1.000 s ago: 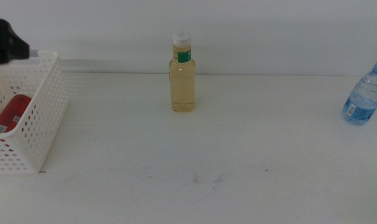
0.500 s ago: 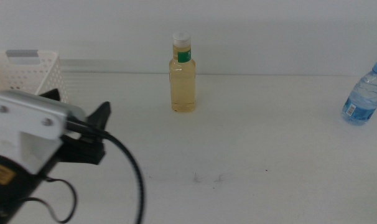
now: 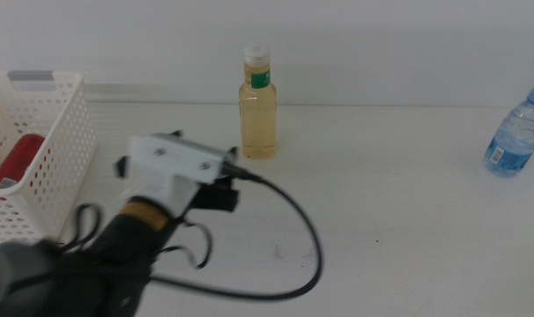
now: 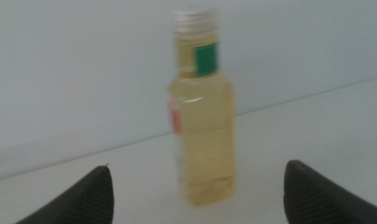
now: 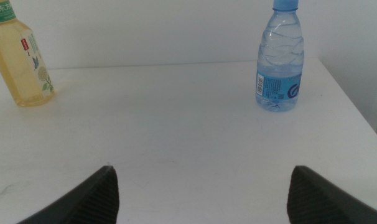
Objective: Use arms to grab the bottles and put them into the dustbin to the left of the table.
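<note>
The bottle of yellow liquid with a white cap and green neck band stands upright at the back centre of the table. My left gripper sits just in front and left of it, jaws open and empty. In the left wrist view this bottle rises a short way beyond the gap of the left gripper. The small water bottle with a blue cap stands at the far right. A red can lies inside the dustbin. My right gripper is open, well short of the water bottle.
The left arm's black body and a looping cable cover the table's front left. The dustbin stands at the left edge. In the right wrist view the table's right edge runs close to the right of the water bottle.
The left arm has swung away from the dustbin, rightward and forward across the table, and now points at the yellow bottle. The bottles and can have not moved.
</note>
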